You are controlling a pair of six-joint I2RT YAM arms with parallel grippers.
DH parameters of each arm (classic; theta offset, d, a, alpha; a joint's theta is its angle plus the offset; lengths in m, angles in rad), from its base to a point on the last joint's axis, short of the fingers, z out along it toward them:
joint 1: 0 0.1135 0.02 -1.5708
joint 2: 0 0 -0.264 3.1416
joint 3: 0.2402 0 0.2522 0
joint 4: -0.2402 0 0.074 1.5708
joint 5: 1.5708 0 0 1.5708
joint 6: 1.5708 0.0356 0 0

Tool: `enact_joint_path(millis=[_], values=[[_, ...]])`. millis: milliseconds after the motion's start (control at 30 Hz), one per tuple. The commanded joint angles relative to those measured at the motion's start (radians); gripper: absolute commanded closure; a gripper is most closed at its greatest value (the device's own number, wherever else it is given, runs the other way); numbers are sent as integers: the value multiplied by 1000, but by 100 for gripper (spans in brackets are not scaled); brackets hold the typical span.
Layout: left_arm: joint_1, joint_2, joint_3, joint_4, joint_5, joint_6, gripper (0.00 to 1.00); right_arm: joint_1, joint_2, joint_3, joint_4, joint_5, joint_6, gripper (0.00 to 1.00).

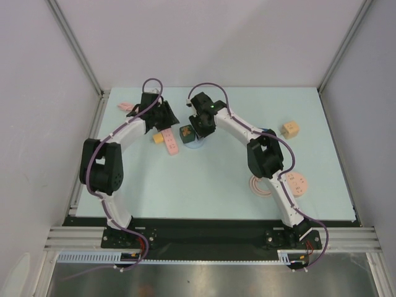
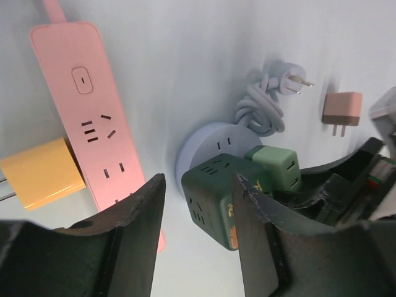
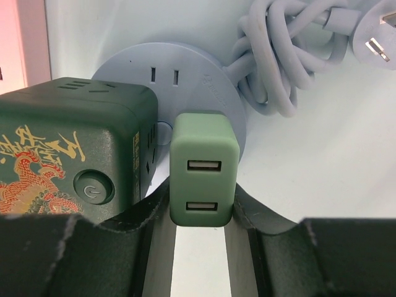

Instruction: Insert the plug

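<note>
My right gripper is shut on the light green plug, a small block with two USB ports; its fingers press both sides. The plug hangs over the near part of a round lavender socket hub, right beside a dark green cube socket with a dragon print. Whether its prongs are seated is hidden. In the left wrist view the plug shows behind the cube. My left gripper is open, its jaws apart just short of the cube. From above, only the right gripper is at the cube.
A pink power strip lies left of the hub, a yellow adapter beside it. The hub's coiled cord and a brownish-pink adapter lie beyond. An orange cube and a round peach socket sit at right.
</note>
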Motion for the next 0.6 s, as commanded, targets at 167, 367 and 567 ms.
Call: enact_joint_path(millis=[167,367,567], values=[[2,-5,-47,32,6,26,45,-13,-19,-19,-19,19,-2,100],[2,-79,-59,11,-15,46,43,-21,-13,-17,-16,-8,-7,100],[2,1,-52,12,58,43,44,-13,60,-2,-33,-7,3,100]])
